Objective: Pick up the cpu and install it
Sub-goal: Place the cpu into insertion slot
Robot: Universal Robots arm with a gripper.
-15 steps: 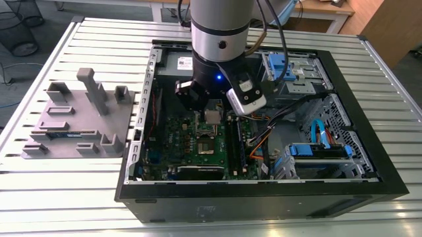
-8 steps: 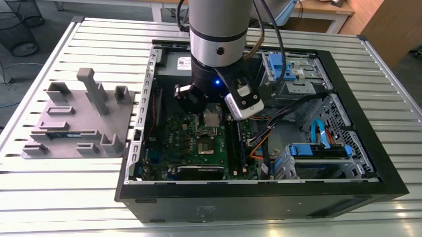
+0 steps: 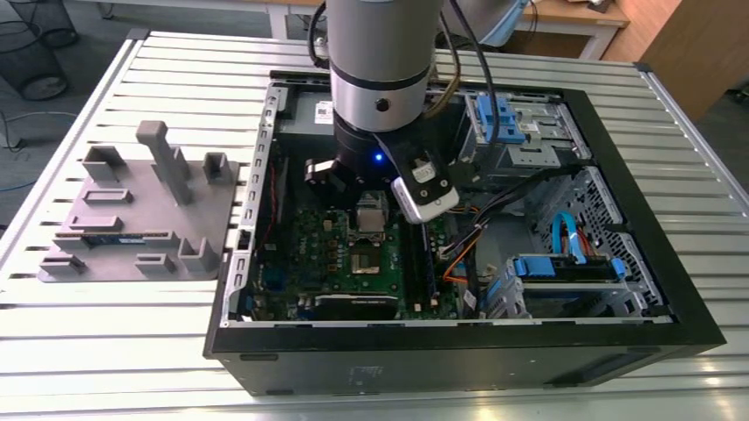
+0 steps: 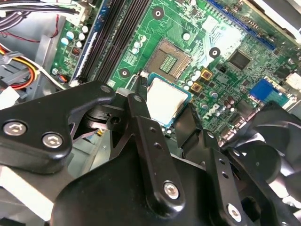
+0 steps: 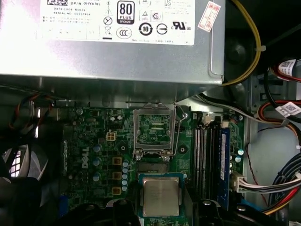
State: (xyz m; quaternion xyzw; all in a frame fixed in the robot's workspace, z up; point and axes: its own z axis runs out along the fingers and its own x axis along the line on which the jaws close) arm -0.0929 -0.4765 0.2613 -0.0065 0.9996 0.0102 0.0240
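My gripper (image 3: 368, 209) hangs inside an open black computer case (image 3: 468, 355). Its two dark fingers (image 4: 141, 108) are closed partway onto the cpu (image 4: 167, 100), one against each opposite edge, so the chip sits pinched flat between them with its shiny silver top facing up towards my wrist. Just ahead of my fingertips lies the socket (image 4: 169, 59), its field of contacts uncovered, and the chip is short of it, not seated in it; I cannot tell whether the chip touches the board. In the first wrist view the socket's metal frame (image 5: 136, 132) stands beyond the cpu, and further off is the grey box of the power supply (image 5: 117, 52). The green motherboard (image 3: 351, 267) spreads beneath me, with dark memory slots (image 5: 209, 160) running alongside my grip and bundles of coloured cables (image 5: 282, 183) past them. The case lies on its side on a ribbed aluminium table (image 3: 117, 351). Well apart from me, on the exterior view's left, a grey fixture plate (image 3: 129, 206) rests on the slats with a narrow green memory stick (image 3: 117, 238) lying in it. Beyond the table the floor is grey. A wire basket (image 3: 30, 44) stands at the far corner on the exterior view's left, and wooden furniture (image 3: 685, 44) stands far off on the exterior view's right.
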